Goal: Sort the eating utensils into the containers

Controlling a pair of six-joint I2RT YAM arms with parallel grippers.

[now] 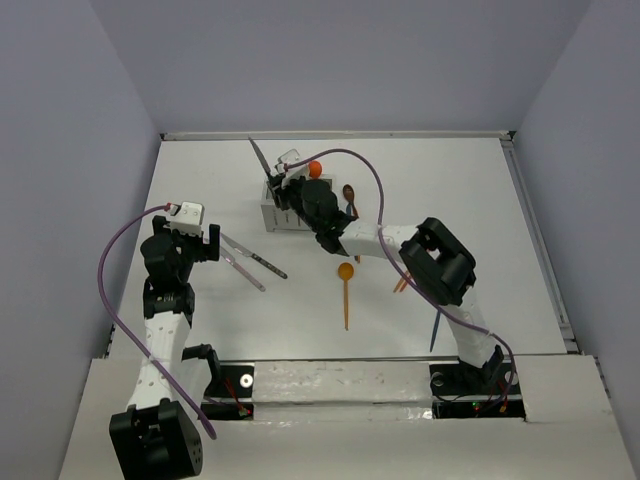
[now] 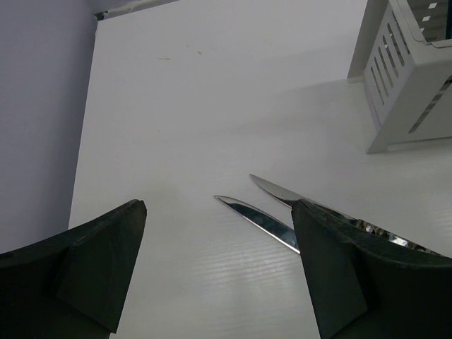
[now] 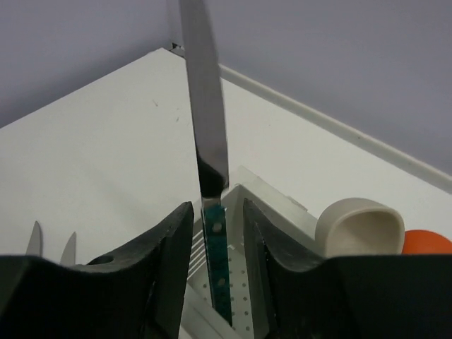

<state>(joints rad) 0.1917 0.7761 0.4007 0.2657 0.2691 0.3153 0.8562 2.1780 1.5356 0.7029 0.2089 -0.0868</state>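
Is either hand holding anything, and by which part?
Nothing. Left hand open; right hand straddles the knife at its handle without touching, knife standing in caddy.

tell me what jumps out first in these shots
A teal-handled knife stands blade-up in the white caddy, far centre, between the fingers of the right gripper. Nearer left, the open left gripper hovers by two knives; an orange spoon lies mid-scene.

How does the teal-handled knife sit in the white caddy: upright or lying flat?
Upright: the teal-handled knife stands blade up, its handle down inside the white caddy.
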